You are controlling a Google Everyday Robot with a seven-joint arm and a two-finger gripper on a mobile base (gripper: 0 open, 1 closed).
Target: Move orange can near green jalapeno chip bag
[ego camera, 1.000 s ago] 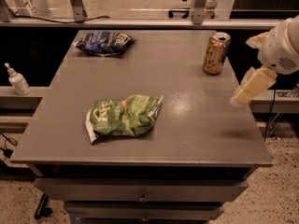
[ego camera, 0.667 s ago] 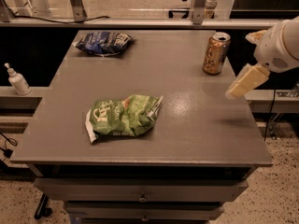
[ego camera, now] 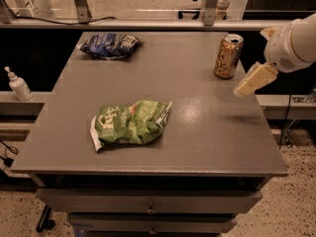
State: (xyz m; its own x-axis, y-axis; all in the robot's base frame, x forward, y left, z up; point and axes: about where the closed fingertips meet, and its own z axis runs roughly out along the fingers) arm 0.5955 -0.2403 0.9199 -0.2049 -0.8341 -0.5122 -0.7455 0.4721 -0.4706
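Camera view: hand (ego camera: 253, 80) closer to orange can (ego camera: 228, 56), apart; grip state unclear.

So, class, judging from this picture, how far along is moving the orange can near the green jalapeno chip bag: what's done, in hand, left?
Done: nothing yet. The orange can stands upright near the table's far right edge, well apart from the green jalapeno chip bag. In hand: the gripper hovers just right of the can, not holding it. Left: grasping, carrying, setting it by the bag.

Arm (ego camera: 295, 44) of gripper (ego camera: 245, 87) (beside orange can (ego camera: 228, 56)) edge-cropped
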